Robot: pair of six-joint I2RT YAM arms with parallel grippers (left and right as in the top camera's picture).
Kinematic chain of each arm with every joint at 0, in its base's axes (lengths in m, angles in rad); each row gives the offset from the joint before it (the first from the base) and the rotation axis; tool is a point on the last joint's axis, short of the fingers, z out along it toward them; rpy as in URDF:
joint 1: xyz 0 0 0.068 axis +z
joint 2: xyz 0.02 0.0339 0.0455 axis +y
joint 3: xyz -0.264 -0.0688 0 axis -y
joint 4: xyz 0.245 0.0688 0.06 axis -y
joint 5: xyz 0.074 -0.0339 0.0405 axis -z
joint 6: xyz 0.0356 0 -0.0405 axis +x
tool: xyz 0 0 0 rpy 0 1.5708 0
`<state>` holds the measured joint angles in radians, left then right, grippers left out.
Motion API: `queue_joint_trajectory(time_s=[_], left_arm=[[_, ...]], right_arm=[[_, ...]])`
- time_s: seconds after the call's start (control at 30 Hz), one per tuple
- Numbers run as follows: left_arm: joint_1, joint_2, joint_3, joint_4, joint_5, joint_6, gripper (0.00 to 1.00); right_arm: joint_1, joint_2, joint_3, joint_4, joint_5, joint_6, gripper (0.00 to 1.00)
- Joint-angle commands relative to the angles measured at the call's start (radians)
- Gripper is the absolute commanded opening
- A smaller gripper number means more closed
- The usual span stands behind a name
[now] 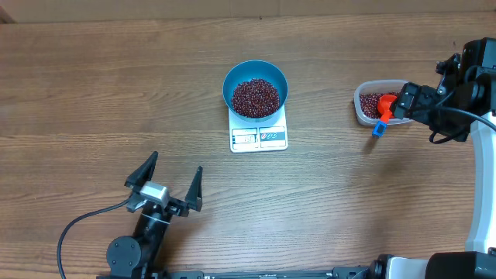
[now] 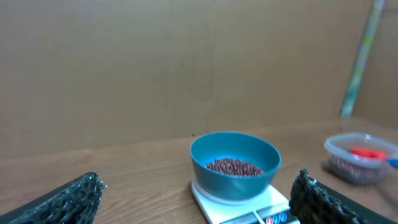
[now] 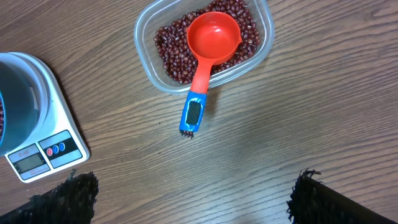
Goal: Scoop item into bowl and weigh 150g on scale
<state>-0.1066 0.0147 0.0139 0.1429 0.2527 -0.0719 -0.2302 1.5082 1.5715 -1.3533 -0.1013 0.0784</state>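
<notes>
Mid-worktop: one round blue bowl point(image 1: 229, 89) of dark red beans point(image 1: 255, 97) on one white scale point(image 1: 259, 138); right edge, one clear tub point(image 1: 360, 108) with one red scoop point(image 1: 387, 101); your left gripper point(image 1: 177, 163) and right gripper point(image 3: 193, 186) spread.

Lit brightly, evenly and softly from above. Faint, short shadows on the table point(image 1: 93, 93). Sharp in overhead and right wrist views; slightly soft in left wrist, background blurred.

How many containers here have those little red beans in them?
2. The blue bowl sits on the white scale mid-table; the clear container, with a red scoop lying in it, is off to the right. No others show.
</notes>
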Motion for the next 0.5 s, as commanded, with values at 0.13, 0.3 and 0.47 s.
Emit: queue_joint_trajectory(time_s=[0.13,0.3,0.47], left_arm=[[0.008,-0.012,-0.009,-0.083,0.051,0.232,1.00],[0.008,-0.012,-0.009,-0.196,0.034,0.309,0.99],[0.008,-0.012,-0.010,-0.199,0.002,0.315,1.00]], right_arm=[[0.000,-0.003,0.000,0.005,-0.008,0.007,1.00],[0.000,-0.003,0.000,0.005,-0.008,0.007,1.00],[0.000,-0.003,0.000,0.005,-0.008,0.007,1.00]])
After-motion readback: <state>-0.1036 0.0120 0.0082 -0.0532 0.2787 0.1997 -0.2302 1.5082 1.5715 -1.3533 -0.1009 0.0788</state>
